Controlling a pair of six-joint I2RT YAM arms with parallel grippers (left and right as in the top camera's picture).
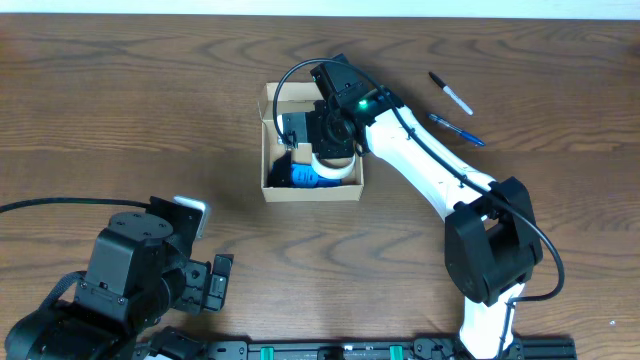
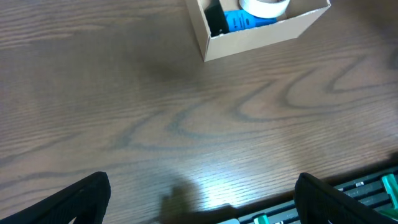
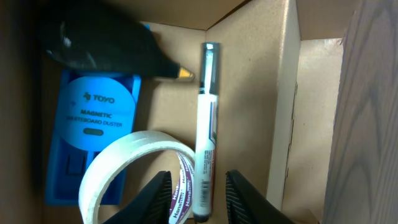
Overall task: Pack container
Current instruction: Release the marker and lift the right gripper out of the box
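Reaching into the container (image 1: 310,193) from above with the right end effector (image 3: 199,179), jaws parted a little to either side of a white marker (image 3: 206,112) and, going by the slivers of gap, not clamping it. Noting the left end effector (image 2: 205,199) fully open and empty, high over the table (image 2: 186,124), well apart from the container. Finding the container near the middle of the table, lid flap not made out under the arm. Judging it light even loaded: thin kraft card, stiff at the folds, easy to dent mid-wall, likely to slide on smooth wood if nudged. Best taken by pinching one upright wall at its rim near a corner; no squeezing across both walls. Holding, besides the marker near one wall: a white tape roll (image 3: 137,140) just beside it, a blue magnetic whiteboard duster (image 3: 99,112) flat on the floor, a black object (image 3: 99,43) of unclear kind partly over the duster. Outside, on the table: a black pen (image 1: 451,93) and a blue pen (image 1: 458,130).
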